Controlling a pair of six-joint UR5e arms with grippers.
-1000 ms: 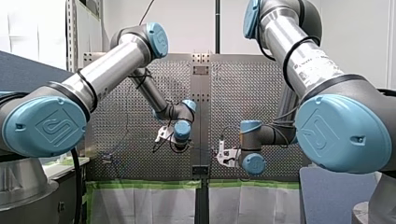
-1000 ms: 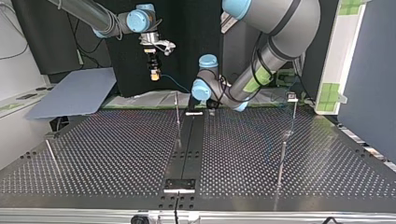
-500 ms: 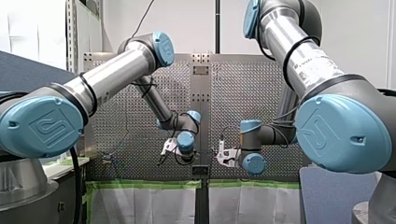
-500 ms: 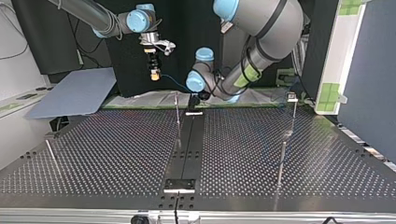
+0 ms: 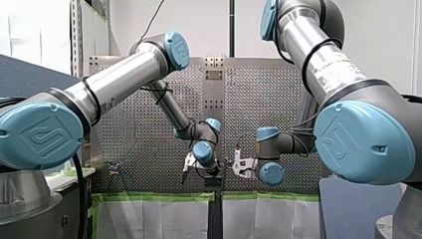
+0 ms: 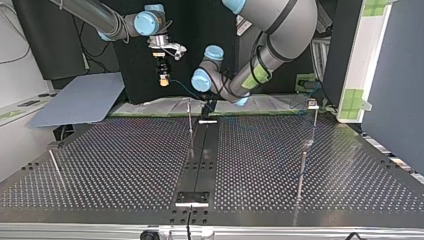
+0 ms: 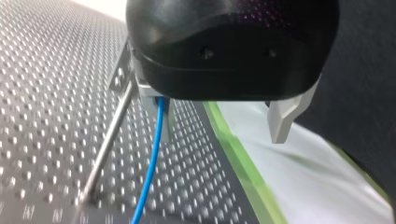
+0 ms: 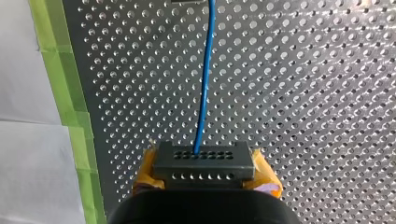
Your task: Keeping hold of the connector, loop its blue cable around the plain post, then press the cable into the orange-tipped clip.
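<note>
We are clamping the grey connector point(image 8: 204, 161) between the yellow pads point(image 8: 145, 175) of our right gripper point(image 6: 163, 80). In the top view this gripper is hanging above the table point(image 6: 125, 160), higher than the plain post point(image 6: 190, 122) and to its left. The blue cable point(image 8: 205, 84) is running out of the connector's face and away over the perforated plate. Our left gripper point(image 7: 219, 123) is sitting low, just beside the post, with its metal fingers point(image 7: 284, 119) standing apart. The cable is passing down right by the finger nearest the post. We cannot tell whether the cable is touching the post. Green tape point(image 7: 238, 158) is edging the table on the gripper's side away from the post.
</note>
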